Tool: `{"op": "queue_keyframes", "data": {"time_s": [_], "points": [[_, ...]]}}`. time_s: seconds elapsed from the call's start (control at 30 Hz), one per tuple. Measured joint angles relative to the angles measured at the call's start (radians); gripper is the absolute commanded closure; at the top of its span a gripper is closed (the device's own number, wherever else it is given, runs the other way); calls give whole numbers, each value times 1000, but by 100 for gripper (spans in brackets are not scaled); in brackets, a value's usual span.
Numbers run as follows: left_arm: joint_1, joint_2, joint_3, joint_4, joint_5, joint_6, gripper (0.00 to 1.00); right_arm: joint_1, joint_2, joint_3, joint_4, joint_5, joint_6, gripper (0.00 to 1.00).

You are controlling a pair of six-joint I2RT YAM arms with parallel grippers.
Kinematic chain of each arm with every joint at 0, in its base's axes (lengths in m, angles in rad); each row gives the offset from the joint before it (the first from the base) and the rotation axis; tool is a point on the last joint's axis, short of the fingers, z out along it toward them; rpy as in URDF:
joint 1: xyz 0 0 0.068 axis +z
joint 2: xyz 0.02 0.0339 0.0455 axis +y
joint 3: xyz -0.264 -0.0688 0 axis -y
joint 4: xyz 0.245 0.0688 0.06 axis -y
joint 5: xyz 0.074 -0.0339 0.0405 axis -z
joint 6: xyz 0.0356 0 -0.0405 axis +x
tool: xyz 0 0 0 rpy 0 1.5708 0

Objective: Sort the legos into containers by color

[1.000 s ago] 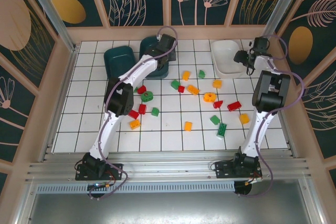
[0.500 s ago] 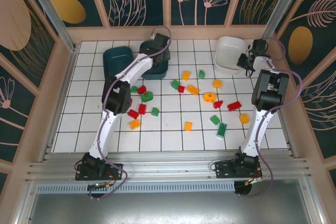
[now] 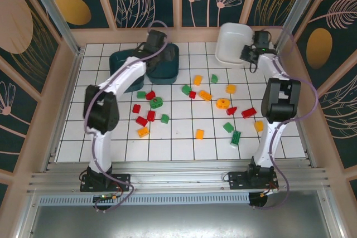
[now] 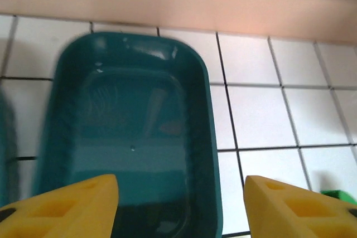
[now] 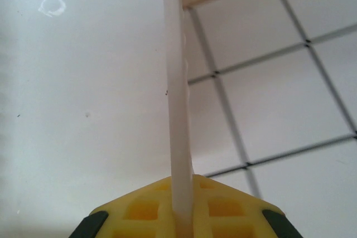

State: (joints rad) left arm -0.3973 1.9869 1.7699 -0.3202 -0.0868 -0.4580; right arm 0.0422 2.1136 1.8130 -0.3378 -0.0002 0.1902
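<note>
desk [image 3: 83, 132]: white tiled surface inside the enclosure, carrying the teal tubs and the legos.
left teal tub [image 3: 124, 64]: rear left of the desk, flat on the tiles, close against the second teal tub; whether the two touch cannot be told.
left tool [image 3: 155, 38]: over the rear edge of the middle teal tub, near the back wall [image 3: 111, 35]; in the left wrist view its yellow fingers [image 4: 72, 202] stand apart, with the tub floor seen between them.
middle teal tub [image 3: 167, 69]: flat on the tiles just right of the first; the left wrist view looks down into it [image 4: 213, 160].
legos [image 3: 192, 94]: scattered on the tiles in the middle of the desk, forward of all three tubs and between the two arms; red bricks [image 3: 141, 121], green bricks [image 3: 157, 102] and orange-yellow bricks [image 3: 222, 102] lie mixed.
white tub [image 3: 227, 38]: rear right, against the back wall; it looks tilted, its open side turned toward the overhead camera.
right tool [image 3: 249, 54]: clamped on the right-hand rim of the white tub; in the right wrist view the thin white rim [image 5: 175, 82] rises from between the closed yellow fingers [image 5: 139, 210].
</note>
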Motion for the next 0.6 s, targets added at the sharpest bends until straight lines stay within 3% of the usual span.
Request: {"op": "queue_keyframes", "data": {"time_s": [0.1, 0.27, 0.43, 0.6], "points": [[127, -64, -118, 81, 79, -35, 37, 98, 42, 94, -23, 17, 24, 100], [322, -42, -267, 134, 147, -94, 43, 209, 194, 283, -61, 35, 84, 100], [360, -12, -306, 134, 156, -100, 55, 219, 330, 412, -130, 40, 116, 100], [350, 66, -238, 132, 158, -84, 68, 209, 349, 395, -167, 55, 123, 100]]}}
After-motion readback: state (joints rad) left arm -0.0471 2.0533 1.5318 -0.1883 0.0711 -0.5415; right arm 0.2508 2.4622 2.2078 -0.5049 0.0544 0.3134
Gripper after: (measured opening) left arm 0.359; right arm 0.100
